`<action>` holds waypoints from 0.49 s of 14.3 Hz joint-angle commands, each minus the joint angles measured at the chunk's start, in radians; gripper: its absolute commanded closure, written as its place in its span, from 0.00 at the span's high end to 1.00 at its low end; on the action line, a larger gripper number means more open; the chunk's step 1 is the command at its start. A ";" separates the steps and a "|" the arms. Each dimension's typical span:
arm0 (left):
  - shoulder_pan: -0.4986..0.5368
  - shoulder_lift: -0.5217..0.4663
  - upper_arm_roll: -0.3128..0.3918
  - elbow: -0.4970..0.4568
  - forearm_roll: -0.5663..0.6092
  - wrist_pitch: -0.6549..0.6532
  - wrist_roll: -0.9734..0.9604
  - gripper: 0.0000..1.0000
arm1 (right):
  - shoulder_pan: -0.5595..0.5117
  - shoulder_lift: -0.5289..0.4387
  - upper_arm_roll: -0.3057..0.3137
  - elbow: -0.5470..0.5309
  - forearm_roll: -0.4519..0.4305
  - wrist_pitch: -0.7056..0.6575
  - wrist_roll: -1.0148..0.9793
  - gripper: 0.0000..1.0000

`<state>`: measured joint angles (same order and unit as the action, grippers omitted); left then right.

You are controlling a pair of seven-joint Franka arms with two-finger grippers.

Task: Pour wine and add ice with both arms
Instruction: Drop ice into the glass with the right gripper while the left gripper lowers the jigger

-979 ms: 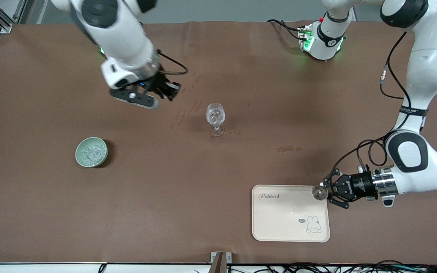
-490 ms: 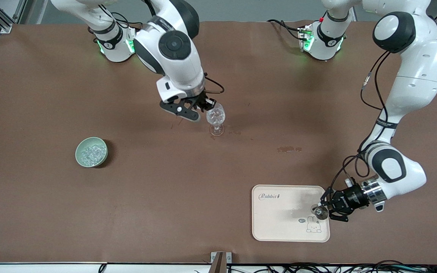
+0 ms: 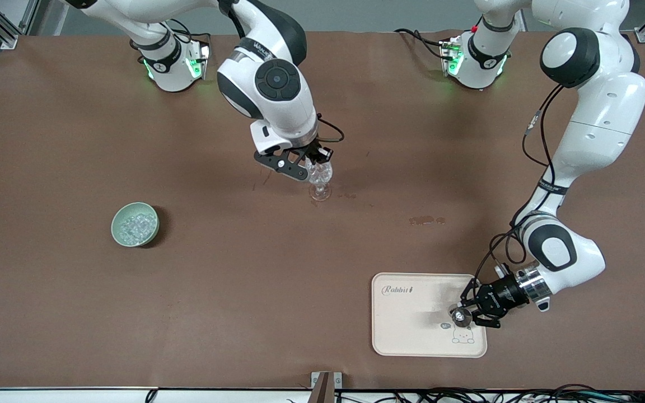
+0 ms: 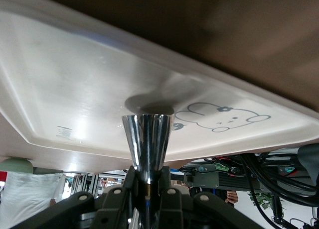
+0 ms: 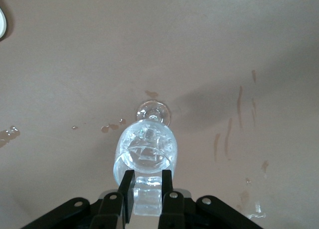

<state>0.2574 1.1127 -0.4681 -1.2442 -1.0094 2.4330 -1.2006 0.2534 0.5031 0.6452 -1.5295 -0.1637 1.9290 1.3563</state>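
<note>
Now the right hand point(image 3: 315, 162) pinches an ice cube point(image 5: 148, 195) just above the stemmed glass point(image 3: 319, 180), ready to drop; the left hand point(image 3: 464, 313) clamps a steel jigger point(image 4: 148, 144) over the tray point(image 3: 406, 330).

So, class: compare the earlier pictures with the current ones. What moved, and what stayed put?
The right gripper swung from bare table toward the right arm's end to over the stemmed glass, carrying an ice cube. The left gripper carried its shiny metal cup from the tray's edge to over the rabbit drawing. Glass, green bowl and tray stayed put.

left end effector point(image 3: 459, 314) clamped, right end effector point(image 3: 316, 164) clamped
</note>
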 commanded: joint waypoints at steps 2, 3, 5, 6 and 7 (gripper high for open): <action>-0.004 0.007 -0.009 0.019 -0.081 -0.003 0.013 0.01 | 0.004 0.034 0.017 0.018 -0.033 0.007 0.037 0.02; -0.004 0.007 -0.010 0.017 -0.083 -0.005 0.015 0.01 | 0.009 0.034 0.017 0.018 -0.033 0.010 0.037 0.02; -0.004 0.007 -0.015 0.009 -0.086 -0.006 0.048 0.01 | 0.010 0.035 0.017 0.017 -0.030 0.008 0.038 0.03; 0.003 0.007 -0.024 0.008 -0.106 -0.006 0.084 0.01 | 0.012 0.040 0.017 0.017 -0.031 0.010 0.038 0.04; 0.009 0.007 -0.027 -0.004 -0.154 -0.008 0.133 0.01 | 0.012 0.043 0.017 0.017 -0.031 0.010 0.038 0.06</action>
<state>0.2554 1.1150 -0.4789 -1.2444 -1.0921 2.4312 -1.1514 0.2625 0.5277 0.6502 -1.5293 -0.1639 1.9376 1.3646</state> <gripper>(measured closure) 0.789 0.744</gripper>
